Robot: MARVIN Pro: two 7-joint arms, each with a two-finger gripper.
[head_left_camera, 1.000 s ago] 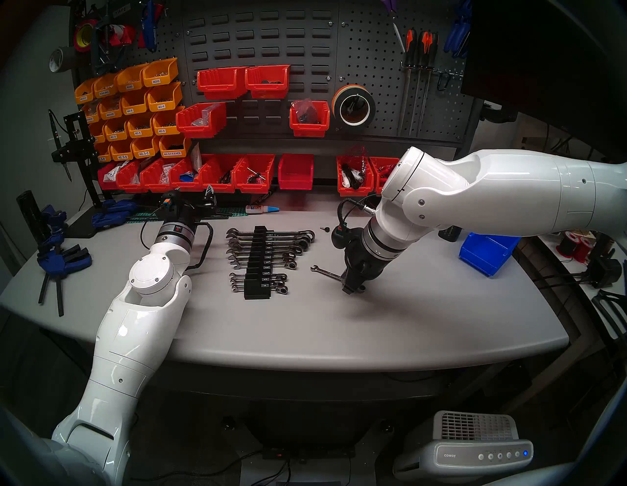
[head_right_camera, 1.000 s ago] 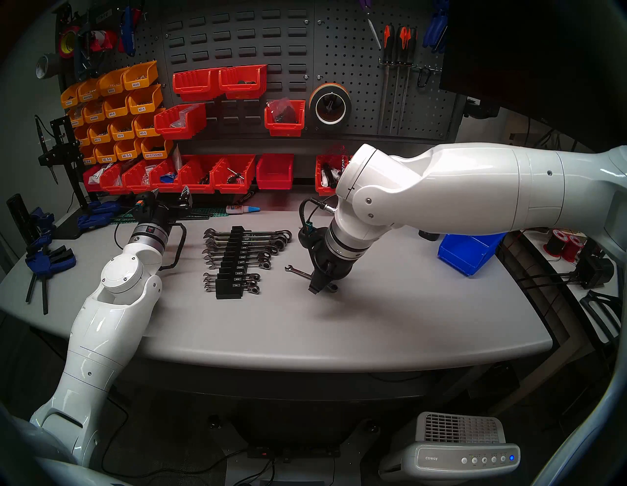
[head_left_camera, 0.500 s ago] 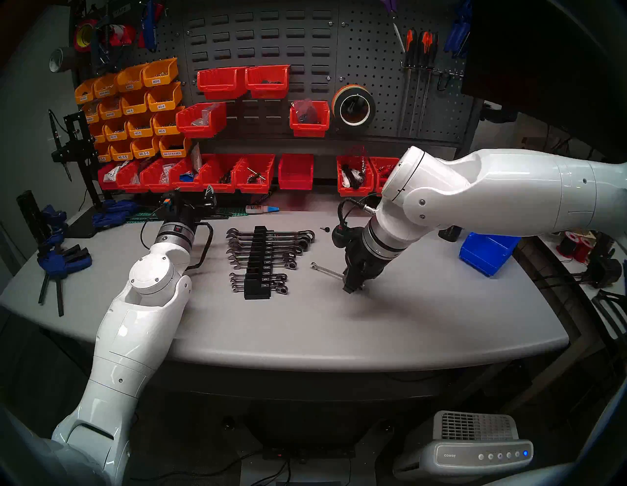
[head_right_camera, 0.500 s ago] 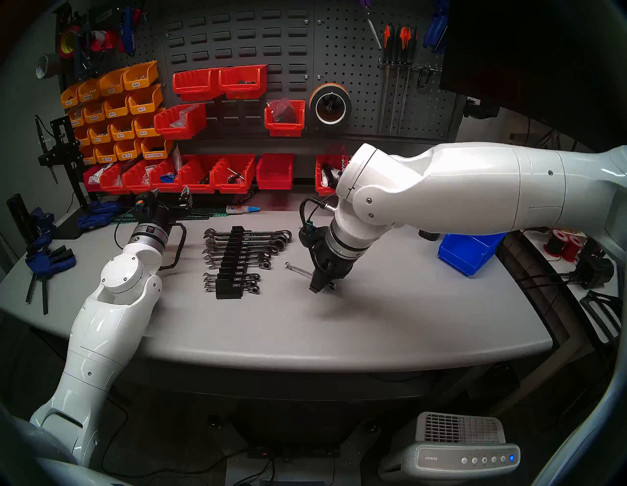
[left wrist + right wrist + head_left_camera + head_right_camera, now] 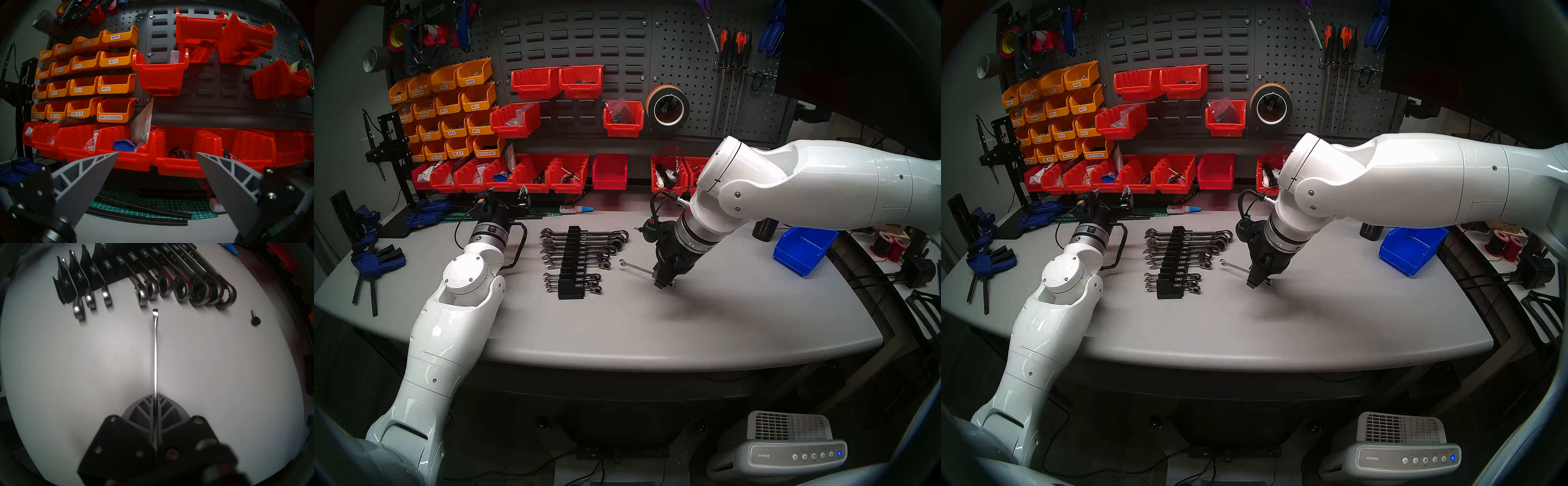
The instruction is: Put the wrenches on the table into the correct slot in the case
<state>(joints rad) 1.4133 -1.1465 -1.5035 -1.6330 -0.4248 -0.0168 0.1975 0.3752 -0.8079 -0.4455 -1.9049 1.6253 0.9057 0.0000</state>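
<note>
**Wrench clamped, lifting clear of desk**

Grey desk [image 5: 687,325] under a pegboard of bins. Right gripper [image 5: 663,283], spread a second ago, was now pinching the wrench [image 5: 634,267] near its ring end; the open end had risen off the desk, so pickup looked done. Wrench pointed from the gripper toward the case [image 5: 572,268], just right of it. Left gripper [image 5: 157,169] stood spread, idle.

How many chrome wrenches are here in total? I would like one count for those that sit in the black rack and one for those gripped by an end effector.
Racked wrenches in the black rack: 10
Combination wrench gripped by the right end effector: 1
Total: 11
</note>
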